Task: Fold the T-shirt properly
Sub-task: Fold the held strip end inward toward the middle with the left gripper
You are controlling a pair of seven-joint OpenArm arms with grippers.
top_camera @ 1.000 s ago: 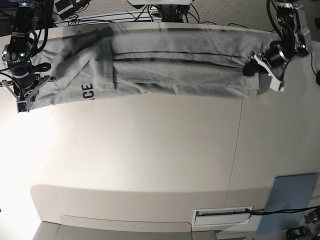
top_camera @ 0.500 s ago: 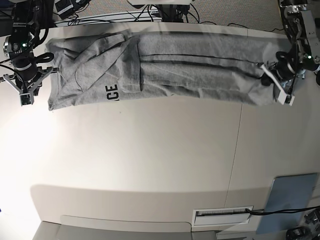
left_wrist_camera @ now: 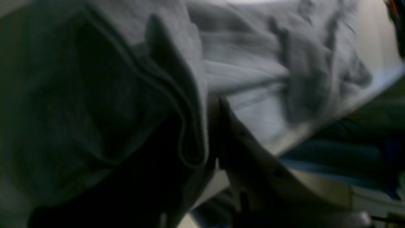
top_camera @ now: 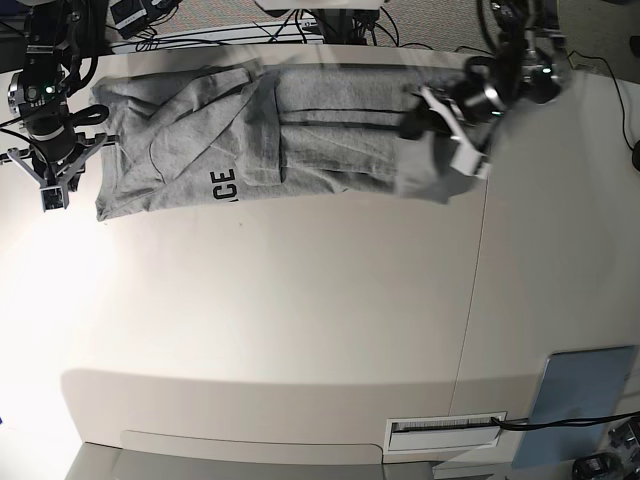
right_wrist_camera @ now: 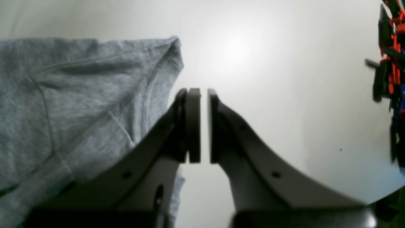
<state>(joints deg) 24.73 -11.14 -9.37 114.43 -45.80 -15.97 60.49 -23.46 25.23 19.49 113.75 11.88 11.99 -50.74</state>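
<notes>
The pale cream surface [top_camera: 300,330] fills most of the base view, and a thin seam crosses it on that view's right. The large heather-grey cotton T-shirt [top_camera: 300,130] lies along the far edge of this surface as a long narrow band with folds running along its length. Black block letters [top_camera: 224,185] show near its front edge. On the base view's right, the end of the cloth is lifted from the surface and bunched.

The left gripper [top_camera: 450,125] is at this raised end. In the left wrist view, several layers of grey cloth with a stitched hem [left_wrist_camera: 186,126] are pressed between its fingers [left_wrist_camera: 240,139], so they are closed on the T-shirt.

The right gripper [top_camera: 48,185] is just beside the other end of the band. In the right wrist view its fingers [right_wrist_camera: 193,126] are nearly together, with only a thin gap, and they hold nothing; the corner of the cloth [right_wrist_camera: 172,53] is beside them.

A flat grey-blue rectangular pad [top_camera: 580,405] lies at the near corner, well apart from the T-shirt. Dark cables [top_camera: 250,35] run behind the far edge.
</notes>
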